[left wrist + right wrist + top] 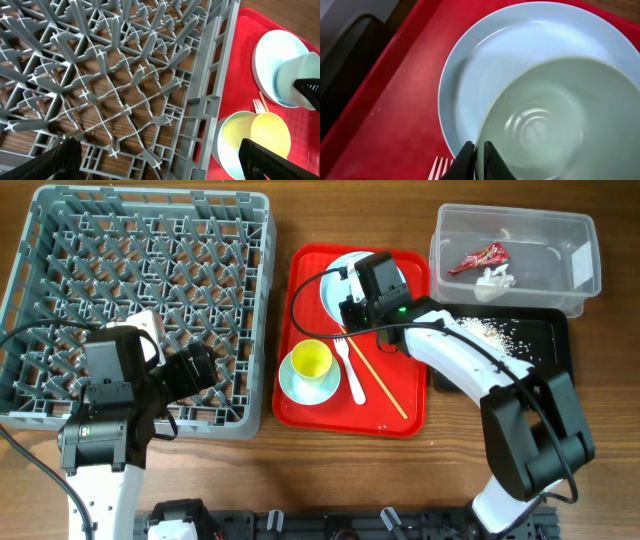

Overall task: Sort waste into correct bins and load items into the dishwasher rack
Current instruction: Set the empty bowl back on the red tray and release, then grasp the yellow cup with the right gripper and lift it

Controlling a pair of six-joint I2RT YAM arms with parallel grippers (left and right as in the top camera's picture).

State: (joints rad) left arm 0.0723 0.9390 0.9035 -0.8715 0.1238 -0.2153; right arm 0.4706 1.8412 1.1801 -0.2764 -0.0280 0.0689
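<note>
Right tool (479, 151) pinching pale green bowl (545, 125) rim | tub (510, 216) label (582, 266) unreadable

A wooden table (330, 480) fills the overhead view. Its top is a warm mid-brown with fine grain running left to right. A wide strip of bare wood lies behind the left gripper (222, 370) and the right gripper (352, 310), and a narrower band lies beyond them. The light is soft and even, throwing only short, blurred shadows on the wood. The left wrist view shows darker brown patches of the table under and ahead of the left gripper. In the right wrist view, a small corner of wood shows beyond the right gripper.
</note>
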